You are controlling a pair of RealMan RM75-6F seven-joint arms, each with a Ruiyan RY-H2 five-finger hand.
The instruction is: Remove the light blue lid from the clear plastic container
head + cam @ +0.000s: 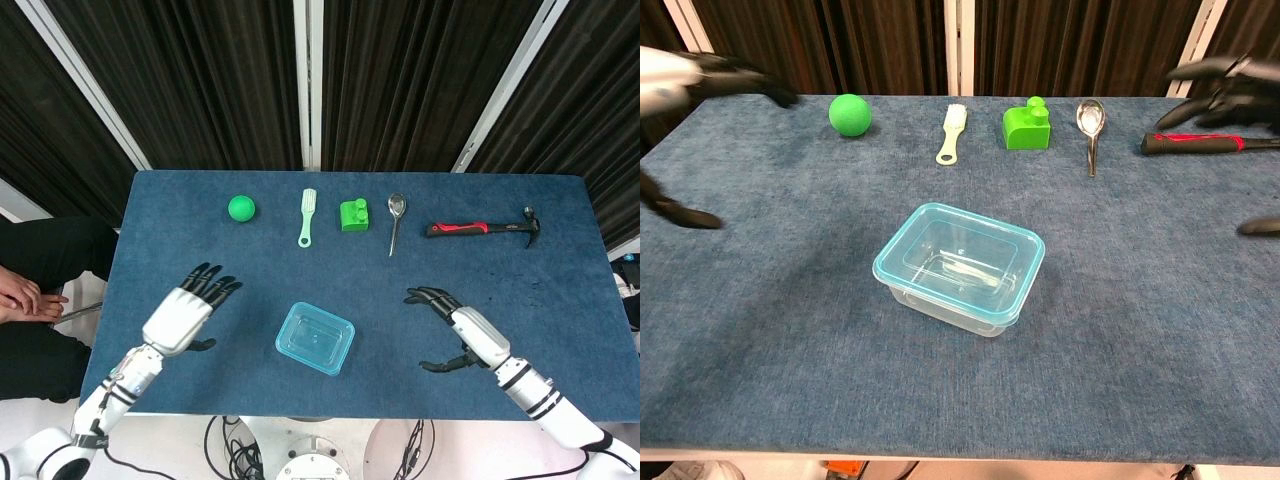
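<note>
The clear plastic container (315, 339) (960, 268) sits near the table's front middle, with its light blue lid (958, 258) on top. My left hand (190, 308) (690, 85) hovers open to the container's left, fingers spread, holding nothing. My right hand (455, 330) (1225, 85) hovers open to its right, clear of the container. Neither hand touches the lid.
Along the back of the blue table (520, 290) lie a green ball (240, 207), a pale green brush (307, 216), a green block (353, 215), a spoon (396, 218) and a red-handled hammer (485, 228). A person's hands (20, 297) show at the left edge.
</note>
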